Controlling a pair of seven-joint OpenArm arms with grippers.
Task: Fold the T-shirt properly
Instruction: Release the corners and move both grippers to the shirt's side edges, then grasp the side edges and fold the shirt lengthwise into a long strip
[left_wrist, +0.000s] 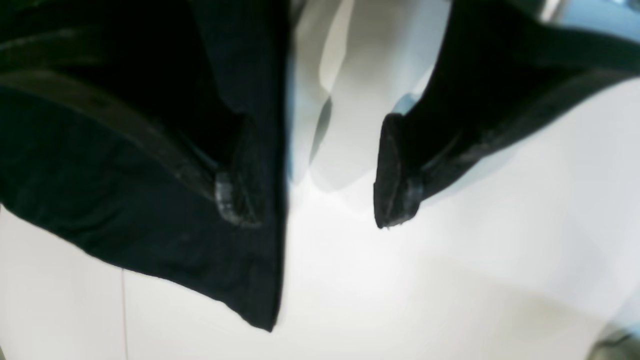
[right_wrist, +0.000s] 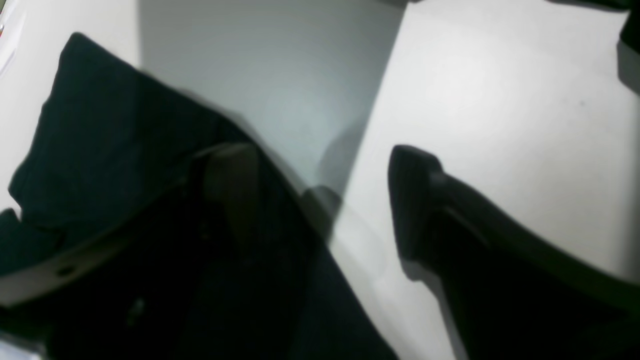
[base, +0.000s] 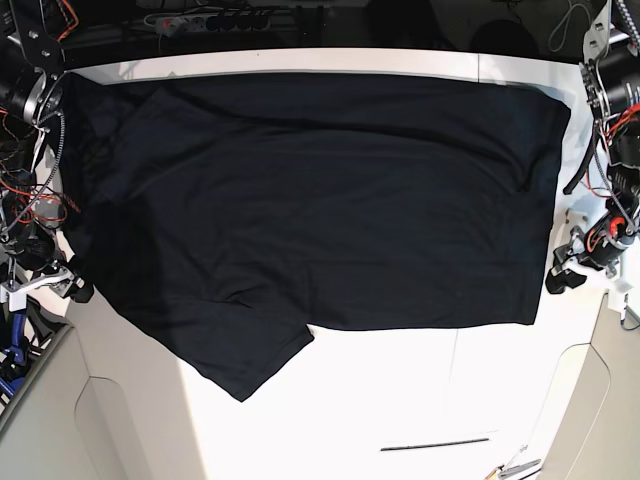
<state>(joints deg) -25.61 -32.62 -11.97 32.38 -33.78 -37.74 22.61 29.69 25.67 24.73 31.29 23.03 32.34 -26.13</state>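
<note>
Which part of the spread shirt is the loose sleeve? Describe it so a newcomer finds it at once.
Start at the white table, mostly covered by the black T-shirt. Follow the shirt's near straight edge toward the base view's left. There a pointed flap, the sleeve, juts out onto bare table, the only part breaking that straight edge.

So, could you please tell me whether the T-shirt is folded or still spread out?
Mostly spread: the T-shirt lies flat across the table, only its far side folded in.
</note>
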